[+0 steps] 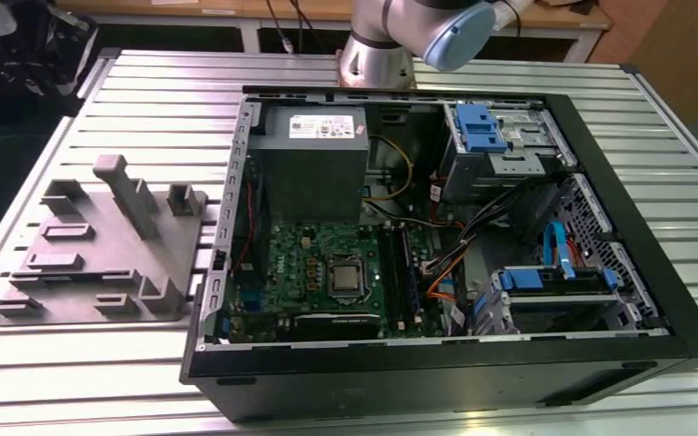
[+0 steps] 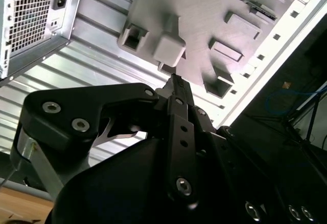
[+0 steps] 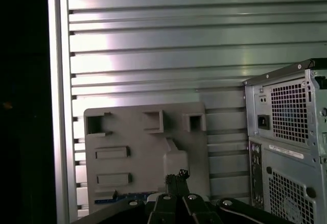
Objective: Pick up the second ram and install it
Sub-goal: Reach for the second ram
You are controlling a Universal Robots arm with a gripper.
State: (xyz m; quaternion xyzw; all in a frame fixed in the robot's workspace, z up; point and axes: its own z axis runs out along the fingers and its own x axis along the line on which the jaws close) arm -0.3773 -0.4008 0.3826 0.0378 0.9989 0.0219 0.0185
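In the first wrist view a thin blue-green strip, the second ram (image 3: 124, 197), lies in a slot at one edge of the grey moulded tray (image 3: 133, 132). My gripper (image 3: 177, 175) hangs well above the tray, its two black fingers pressed together with nothing between them. The second wrist view has the same shut fingertips (image 2: 176, 82) pointing toward the tray (image 2: 204, 9). In the exterior view the tray (image 1: 94, 245) sits on the slatted table at the exterior view's left, beside the open computer case (image 1: 446, 236) with its green motherboard (image 1: 313, 268).
A grey power supply (image 1: 313, 154) and blue-tabbed drive cages (image 1: 494, 136) fill the case's far side, and cables cross its middle. My arm's blue-capped joint (image 1: 458, 32) is beyond the case. The case's rear panel (image 3: 288, 132) stands beside the tray. The slatted table (image 1: 143, 100) surrounds both.
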